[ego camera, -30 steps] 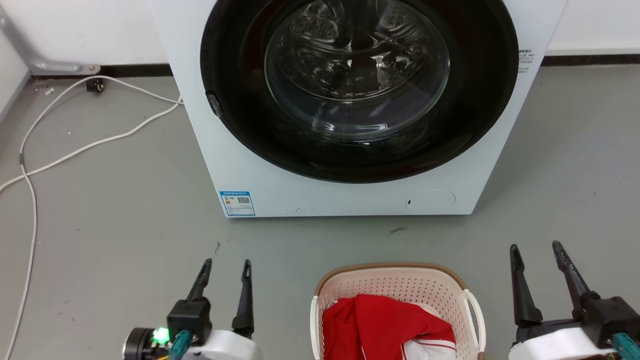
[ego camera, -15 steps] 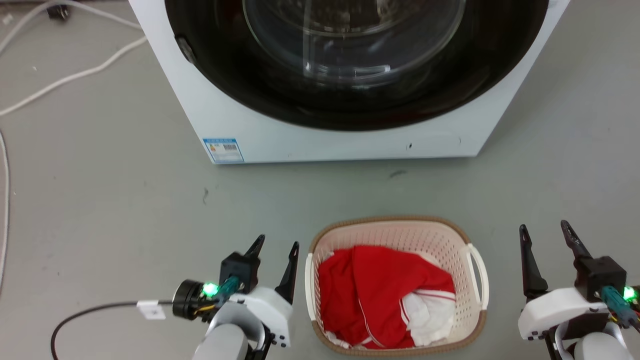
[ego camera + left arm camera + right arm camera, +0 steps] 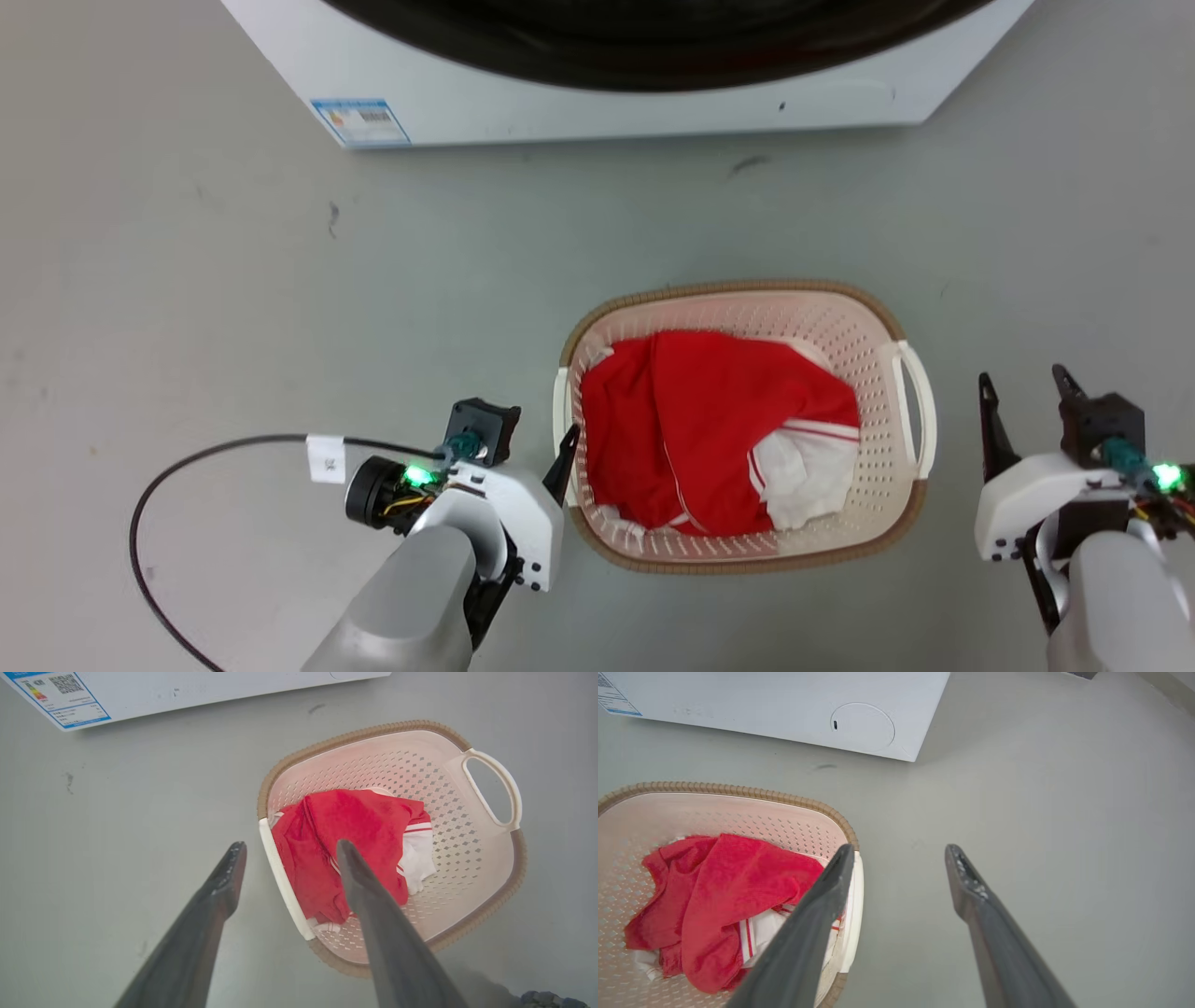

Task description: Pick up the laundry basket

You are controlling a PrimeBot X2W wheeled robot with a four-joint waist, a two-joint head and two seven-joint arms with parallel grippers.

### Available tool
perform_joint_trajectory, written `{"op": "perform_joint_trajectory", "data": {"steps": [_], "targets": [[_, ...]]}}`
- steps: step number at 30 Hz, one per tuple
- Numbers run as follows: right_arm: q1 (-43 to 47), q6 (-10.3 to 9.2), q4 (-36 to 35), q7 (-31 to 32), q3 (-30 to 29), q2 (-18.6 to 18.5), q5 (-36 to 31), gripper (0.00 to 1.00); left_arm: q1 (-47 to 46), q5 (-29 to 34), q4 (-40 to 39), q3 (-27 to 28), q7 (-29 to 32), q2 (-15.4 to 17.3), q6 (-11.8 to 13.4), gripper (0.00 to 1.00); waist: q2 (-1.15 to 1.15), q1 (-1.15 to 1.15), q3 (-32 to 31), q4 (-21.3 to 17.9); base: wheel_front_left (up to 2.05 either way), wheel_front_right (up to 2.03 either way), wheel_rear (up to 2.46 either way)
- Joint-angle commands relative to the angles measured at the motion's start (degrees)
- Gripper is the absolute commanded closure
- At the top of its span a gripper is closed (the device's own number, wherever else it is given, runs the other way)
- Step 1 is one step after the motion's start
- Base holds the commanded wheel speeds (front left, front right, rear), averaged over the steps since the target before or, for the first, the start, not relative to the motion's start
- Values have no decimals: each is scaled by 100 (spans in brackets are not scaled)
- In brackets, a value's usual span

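Observation:
The laundry basket (image 3: pixel 728 287) stands on the grey floor, cream and perforated with a brown rim, holding a red and white garment (image 3: pixel 719 420). My left gripper (image 3: pixel 527 439) is open at the basket's left handle (image 3: pixel 560 411). In the left wrist view the left gripper (image 3: pixel 289 845) straddles that white handle (image 3: pixel 280 877), one finger over the garment (image 3: pixel 355 830) and one outside. My right gripper (image 3: pixel 1021 378) is open just right of the right handle (image 3: pixel 920 411). In the right wrist view the right gripper (image 3: pixel 900 849) has its inner finger across the handle (image 3: pixel 857 882).
The white washing machine (image 3: pixel 607 103) stands just beyond the basket, its base also seen as the washing machine (image 3: pixel 187 690) and the washing machine (image 3: pixel 784 700). A black cable (image 3: pixel 187 457) loops from my left wrist over the floor.
The head camera has tilted down, so the basket now shows whole and the washer has slid up. My left gripper has closed in on the left handle; the right has come slightly nearer.

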Motion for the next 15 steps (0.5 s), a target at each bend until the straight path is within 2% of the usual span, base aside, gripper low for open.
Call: {"op": "perform_joint_trajectory", "data": {"steps": [1, 15], "targets": [[-241, -6, 128, -15, -63, -61, -101, 0, -189, -121, 169, -149, 69, 7, -29, 0, 0, -1, 418, -8, 0, 0, 0], [-1357, -6, 1443, -15, -163, -191, -459, 0, -1125, -1069, 762, -1006, 283, 6, -67, 0, 0, -1, 1582, 75, 0, 0, 0]]}}
